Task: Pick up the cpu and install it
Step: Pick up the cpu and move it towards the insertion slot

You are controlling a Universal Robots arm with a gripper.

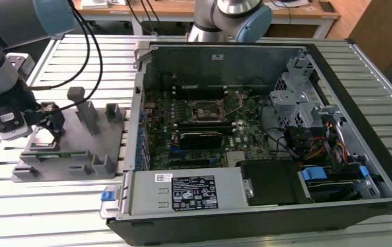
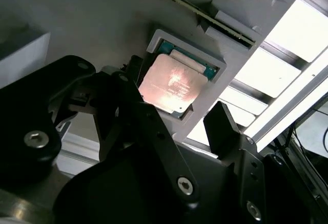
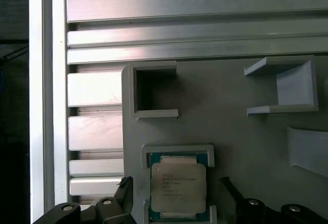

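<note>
The cpu (image 3: 178,188) lies flat in a shallow square pocket of the grey holder block (image 3: 230,126), silver face up, near one edge of the block. The jaws hang just over the block and stand wide, one on each side of the cpu, with a gap on both sides. The block rests on the slatted bench (image 1: 79,206), beside the open computer case (image 1: 251,229).

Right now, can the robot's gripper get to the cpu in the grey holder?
Probably yes. The gripper hangs just above the cpu, which lies uncovered in its pocket of the grey holder. Its fingers stand apart on either side of the chip, and nothing lies between.
</note>
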